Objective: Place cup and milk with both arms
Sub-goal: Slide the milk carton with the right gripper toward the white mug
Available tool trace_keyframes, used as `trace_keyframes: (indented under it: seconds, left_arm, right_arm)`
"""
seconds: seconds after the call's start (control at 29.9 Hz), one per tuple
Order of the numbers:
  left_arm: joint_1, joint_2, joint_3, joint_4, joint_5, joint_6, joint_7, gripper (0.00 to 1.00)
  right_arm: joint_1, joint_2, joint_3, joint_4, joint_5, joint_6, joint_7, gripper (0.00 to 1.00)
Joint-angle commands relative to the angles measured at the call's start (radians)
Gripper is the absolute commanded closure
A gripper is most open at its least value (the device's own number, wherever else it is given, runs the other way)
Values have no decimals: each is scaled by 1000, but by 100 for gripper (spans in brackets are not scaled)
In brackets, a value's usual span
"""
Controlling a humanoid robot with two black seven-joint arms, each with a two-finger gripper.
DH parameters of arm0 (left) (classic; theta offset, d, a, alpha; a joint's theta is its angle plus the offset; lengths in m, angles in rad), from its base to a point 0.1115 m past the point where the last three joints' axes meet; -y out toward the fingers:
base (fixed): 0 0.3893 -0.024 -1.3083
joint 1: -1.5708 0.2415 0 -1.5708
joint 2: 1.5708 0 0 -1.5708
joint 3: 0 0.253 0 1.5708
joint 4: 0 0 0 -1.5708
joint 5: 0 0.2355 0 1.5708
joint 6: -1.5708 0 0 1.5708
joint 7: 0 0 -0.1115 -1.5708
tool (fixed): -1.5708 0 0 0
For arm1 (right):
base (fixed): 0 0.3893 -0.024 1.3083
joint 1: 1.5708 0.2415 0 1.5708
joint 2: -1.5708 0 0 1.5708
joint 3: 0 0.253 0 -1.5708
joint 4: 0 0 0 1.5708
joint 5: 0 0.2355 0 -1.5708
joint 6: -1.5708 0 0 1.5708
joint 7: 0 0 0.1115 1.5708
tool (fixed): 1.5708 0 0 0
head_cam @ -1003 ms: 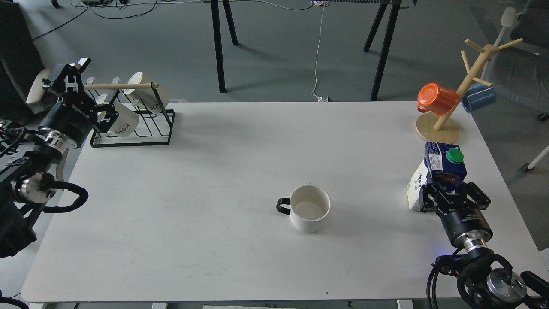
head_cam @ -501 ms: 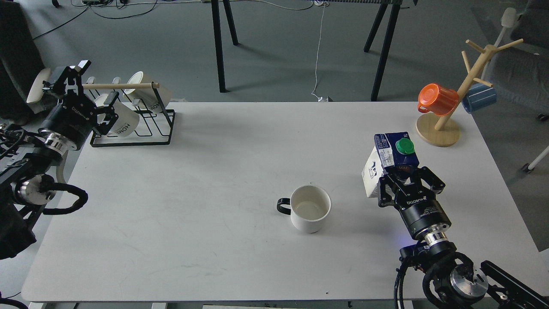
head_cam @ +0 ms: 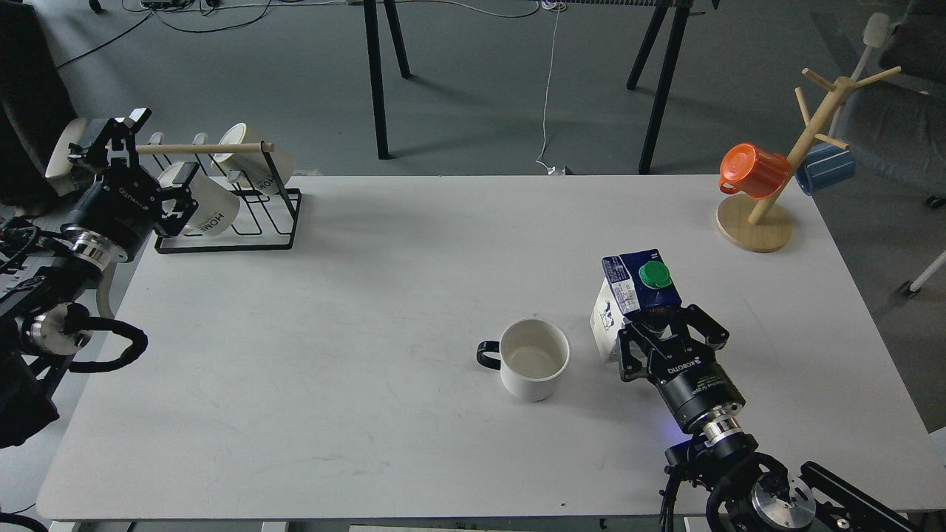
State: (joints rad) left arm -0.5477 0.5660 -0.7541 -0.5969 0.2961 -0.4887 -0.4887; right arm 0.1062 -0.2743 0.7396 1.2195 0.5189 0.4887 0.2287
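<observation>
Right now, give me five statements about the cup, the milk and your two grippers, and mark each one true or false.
1. The right gripper is closed on the milk. True.
2. The cup lies on its side. False: it stands upright, mouth up, on the table.
3. The cup's handle points toward the milk. False: the handle is on the side facing away from the carton.
4. The left gripper holds the cup. False: it is over by the black wire rack at the far left corner, nowhere near the cup.
5. The orange cup hangs on the wooden mug tree. True.
</observation>
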Motion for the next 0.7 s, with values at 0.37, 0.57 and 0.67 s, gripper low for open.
trace_keyframes:
  seconds: [0.37, 0.57, 0.67]
  left_arm:
    - [0, 0, 1, 0, 0, 0, 0, 5]
    - [3, 0, 1, 0, 0, 0, 0, 5]
    - [5, 0, 1, 2, 0, 0, 0, 5]
  right_arm:
    - [4, 33, -46, -23, -51, 0, -3, 60]
    - [4, 35, -48, -24, -56, 0, -5, 55]
    - [4, 35, -48, -24, -57, 0, -5, 49]
